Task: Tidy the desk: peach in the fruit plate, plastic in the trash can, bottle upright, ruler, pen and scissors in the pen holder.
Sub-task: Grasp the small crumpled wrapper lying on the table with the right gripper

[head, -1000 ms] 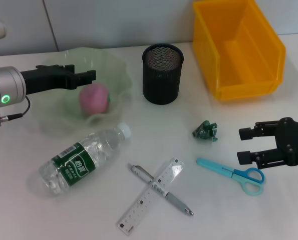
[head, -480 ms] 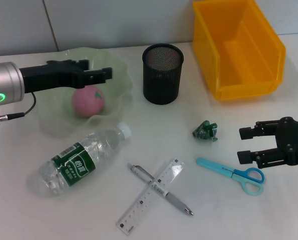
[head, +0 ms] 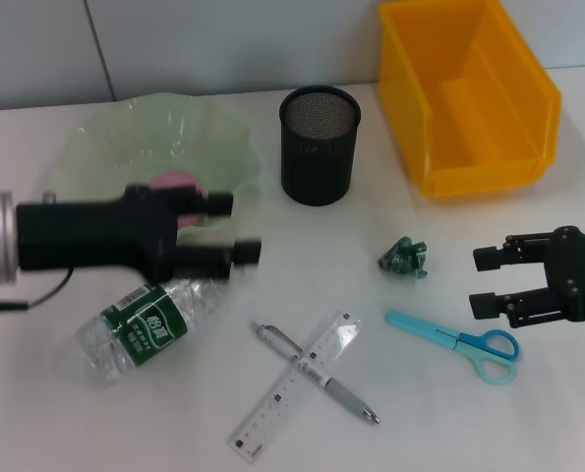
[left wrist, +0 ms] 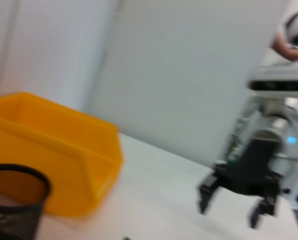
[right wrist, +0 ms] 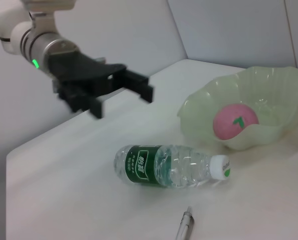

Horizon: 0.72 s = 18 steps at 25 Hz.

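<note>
The pink peach [head: 177, 179] lies in the pale green fruit plate [head: 154, 128], half hidden behind my left arm. My left gripper [head: 230, 228] hangs open and empty over the cap end of the lying bottle [head: 140, 329]. The right wrist view shows that left gripper [right wrist: 122, 104] above the table, beyond the bottle [right wrist: 169, 166], with the peach [right wrist: 235, 121] in the plate. The crumpled green plastic [head: 403, 259], the blue scissors [head: 464, 339], and the clear ruler [head: 297, 385] crossed over the pen [head: 323, 374] lie on the table. My right gripper [head: 484, 283] stays open just above the scissors' handles.
The black mesh pen holder [head: 319, 143] stands at the back centre. The yellow bin [head: 464, 93] stands at the back right. In the left wrist view the bin [left wrist: 53, 160] and the holder [left wrist: 11, 200] show, with the right gripper [left wrist: 236, 200] farther off.
My left arm has swung from over the plate toward the front, and its gripper is now over the bottle's cap. The peach stays in the plate. The right arm has not moved.
</note>
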Available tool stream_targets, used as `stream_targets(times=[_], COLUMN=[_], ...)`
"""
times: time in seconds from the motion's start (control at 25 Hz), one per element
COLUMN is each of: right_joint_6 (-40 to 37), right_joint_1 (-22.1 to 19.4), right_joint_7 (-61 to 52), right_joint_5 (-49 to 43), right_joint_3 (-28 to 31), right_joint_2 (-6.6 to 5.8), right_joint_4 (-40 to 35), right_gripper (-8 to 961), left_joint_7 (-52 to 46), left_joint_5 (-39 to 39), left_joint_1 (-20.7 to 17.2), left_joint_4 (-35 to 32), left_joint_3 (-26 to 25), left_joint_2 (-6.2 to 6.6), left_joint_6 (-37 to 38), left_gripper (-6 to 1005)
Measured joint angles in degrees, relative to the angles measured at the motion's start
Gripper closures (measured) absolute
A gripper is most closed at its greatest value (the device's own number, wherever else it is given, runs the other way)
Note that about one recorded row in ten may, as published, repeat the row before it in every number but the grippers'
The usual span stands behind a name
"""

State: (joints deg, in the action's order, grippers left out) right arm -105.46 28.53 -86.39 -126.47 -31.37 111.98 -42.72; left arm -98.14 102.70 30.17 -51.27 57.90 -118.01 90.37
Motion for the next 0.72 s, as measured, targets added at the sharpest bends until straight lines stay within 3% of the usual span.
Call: stream_targets(times=[0.16, 0.2, 0.44, 0.72], right_joint_6=[0.0, 0.0, 0.39, 1.34], right_joint_1=[0.15, 0.18, 0.56, 1.21], right_joint_7=[0.0, 0.0, 0.0, -0.15], right_joint_5=[0.01, 0.0, 0.0, -0.07], right_joint_3=[0.0, 0.0, 0.0, 0.0], right_joint_2=[-0.01, -0.01, -0.04, -0.18], right_joint_4=[-0.06, -0.07, -0.09, -0.09], right_gripper=[171, 171, 172, 172], left_joint_7=[1.57, 7.05, 14.38, 16.34], left_joint_5=[0.05, 0.08, 0.5, 2.69], left_joint_1=[-0.67, -3.09, -5.33, -5.7], left_joint_4=[-0.01, 0.55, 2.1, 2.65], left_joint_3=[0.02, -0.05, 0.71, 0.9], left_joint_2=[0.0, -0.05, -0.31, -0.29], left_joint_6=[2.48, 6.55, 5.57, 4.31], left_gripper=[184, 184, 185, 187])
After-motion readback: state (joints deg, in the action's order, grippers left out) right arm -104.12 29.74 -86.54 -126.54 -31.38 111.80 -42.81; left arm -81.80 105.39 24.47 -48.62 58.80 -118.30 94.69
